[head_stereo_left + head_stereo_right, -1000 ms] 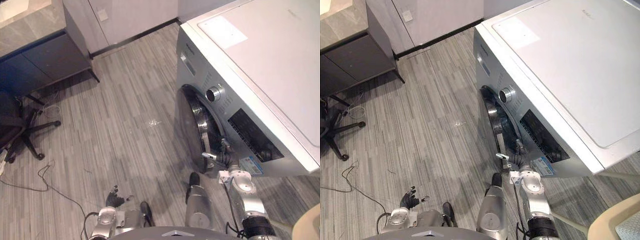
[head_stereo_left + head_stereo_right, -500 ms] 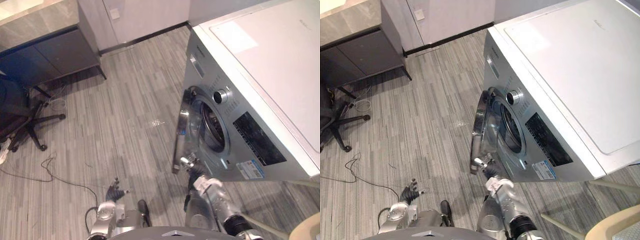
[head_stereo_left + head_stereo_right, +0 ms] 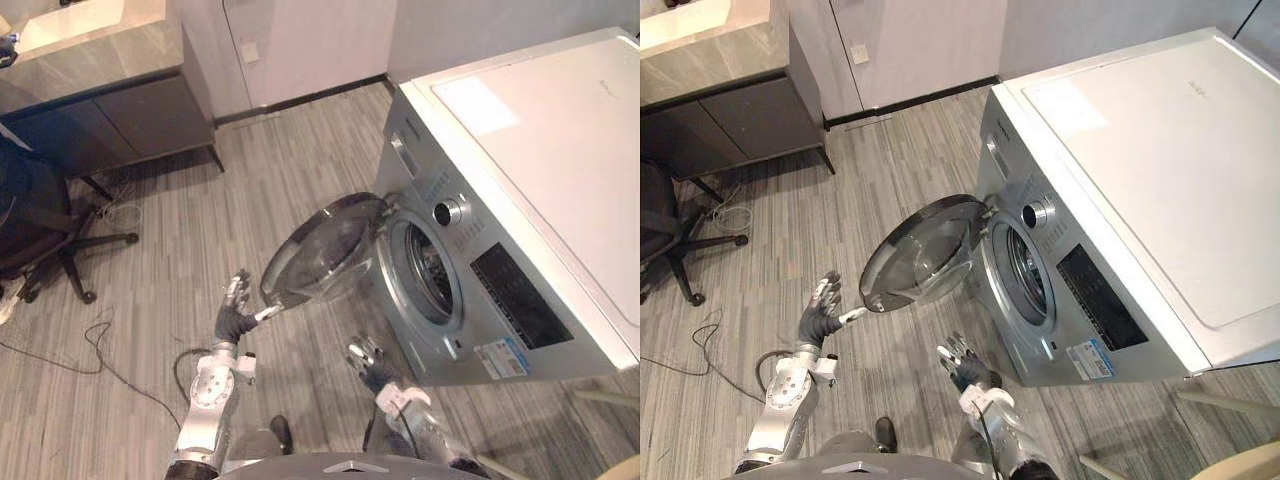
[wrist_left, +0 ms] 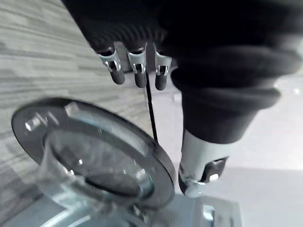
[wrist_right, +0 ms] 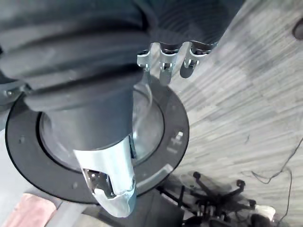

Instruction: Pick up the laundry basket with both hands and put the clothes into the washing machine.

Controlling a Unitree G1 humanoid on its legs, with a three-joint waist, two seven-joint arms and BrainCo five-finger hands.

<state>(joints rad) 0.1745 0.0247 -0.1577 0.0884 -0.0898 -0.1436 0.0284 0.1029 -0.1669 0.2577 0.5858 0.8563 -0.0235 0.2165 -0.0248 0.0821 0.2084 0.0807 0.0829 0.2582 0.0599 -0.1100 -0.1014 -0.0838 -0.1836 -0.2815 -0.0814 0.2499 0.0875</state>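
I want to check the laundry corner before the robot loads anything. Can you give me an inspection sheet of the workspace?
Surface: grey plank floor.
Job's things: washing machine; its round door stands wide open, drum opening exposed.
Clutter: nothing seen.
Hands: left hand open, raised beside the door's rim; right hand open, fingers spread, below the door.
Cables: thin dark cable lying on the floor near the office chair.
Surroundings: dark cabinet with a stone top by the wall.

left robot hand [image 3: 233, 318] / right robot hand [image 3: 374, 374] | dark ribbed cover | dark-tipped silver fingers [image 4: 139, 75]
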